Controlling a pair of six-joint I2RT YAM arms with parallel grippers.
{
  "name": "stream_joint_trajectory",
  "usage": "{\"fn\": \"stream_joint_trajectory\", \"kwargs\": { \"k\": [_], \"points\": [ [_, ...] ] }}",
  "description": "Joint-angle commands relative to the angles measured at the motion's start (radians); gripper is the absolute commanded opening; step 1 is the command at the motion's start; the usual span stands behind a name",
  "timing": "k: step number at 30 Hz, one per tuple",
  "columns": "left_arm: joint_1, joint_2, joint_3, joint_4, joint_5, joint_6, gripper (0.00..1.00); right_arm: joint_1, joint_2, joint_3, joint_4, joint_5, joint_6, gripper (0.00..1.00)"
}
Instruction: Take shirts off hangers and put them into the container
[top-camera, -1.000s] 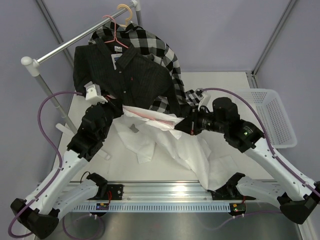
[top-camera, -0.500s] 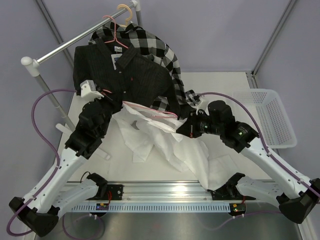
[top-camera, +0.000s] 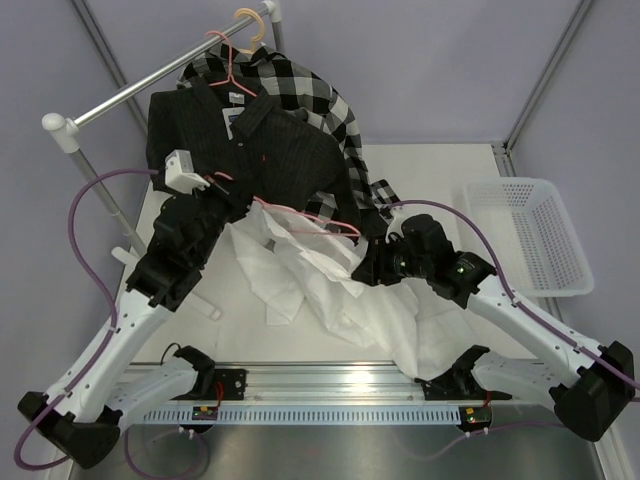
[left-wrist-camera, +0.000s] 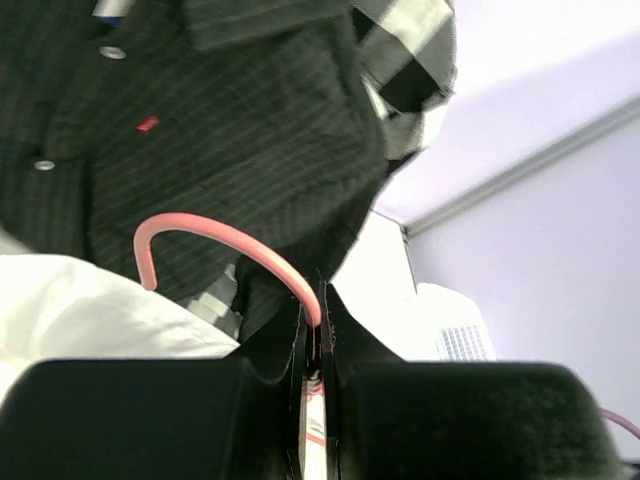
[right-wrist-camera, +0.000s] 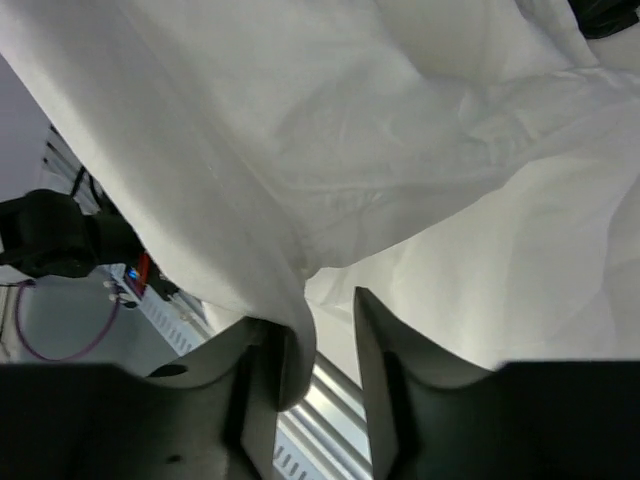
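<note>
- Left gripper (left-wrist-camera: 318, 300) is clamped on the pink hanger (left-wrist-camera: 225, 238), at the top left of the white shirt (top-camera: 330, 290).
- Right gripper (right-wrist-camera: 325, 325), fingers apart, sits at that shirt's right side, with a fold draped over one finger.
- The hanger wire runs left to right across the shirt's top, and the cloth sags below it.
- White basket (top-camera: 560, 270) lies well to the right of the shirt, nearer the right arm.
- Three shirts: white, dark striped shirt (top-camera: 270, 150), checked shirt (top-camera: 300, 85).
- Three hangers show: two pink, one beige hanger (top-camera: 252, 22).

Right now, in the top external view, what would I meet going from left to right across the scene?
rail's white end cap → left gripper, shut on a pink hanger → white shirt → container
</note>
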Motion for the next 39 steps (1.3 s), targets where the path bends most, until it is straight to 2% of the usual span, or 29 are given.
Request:
{"fn": "stream_joint_trajectory", "kwargs": {
  "k": [1, 2, 6, 12, 19, 23, 28, 35, 39],
  "points": [
    [0.015, 0.032, 0.082, 0.030, 0.146, 0.045, 0.00, -0.009, -0.006, 0.035, -0.074, 0.037, -0.062, 0.50],
    [0.014, 0.042, 0.082, 0.018, 0.154, 0.076, 0.00, -0.009, -0.023, 0.068, -0.094, 0.063, -0.074, 0.58],
    [0.014, 0.050, 0.067, -0.029, 0.082, 0.160, 0.00, -0.009, -0.127, 0.183, -0.292, 0.188, -0.163, 0.73],
    [0.000, 0.097, 0.040, -0.030, 0.038, 0.209, 0.00, -0.009, -0.191, 0.430, -0.492, 0.245, -0.295, 0.76],
    [-0.055, 0.205, 0.102, -0.063, -0.025, 0.241, 0.00, -0.006, -0.088, 0.591, -0.492, 0.116, -0.410, 0.79],
    [-0.078, 0.245, 0.134, -0.083, -0.077, 0.263, 0.00, 0.035, 0.016, 0.662, -0.479, 0.103, -0.442, 0.79],
    [-0.080, 0.256, 0.137, -0.085, -0.088, 0.266, 0.00, 0.146, 0.164, 0.714, -0.464, 0.137, -0.476, 0.79],
    [-0.080, 0.240, 0.119, -0.083, -0.102, 0.280, 0.00, 0.190, 0.309, 0.750, -0.478, 0.153, -0.514, 0.71],
    [-0.080, 0.233, 0.111, -0.085, -0.119, 0.292, 0.00, 0.221, 0.360, 0.751, -0.496, 0.154, -0.516, 0.63]
  ]
}}
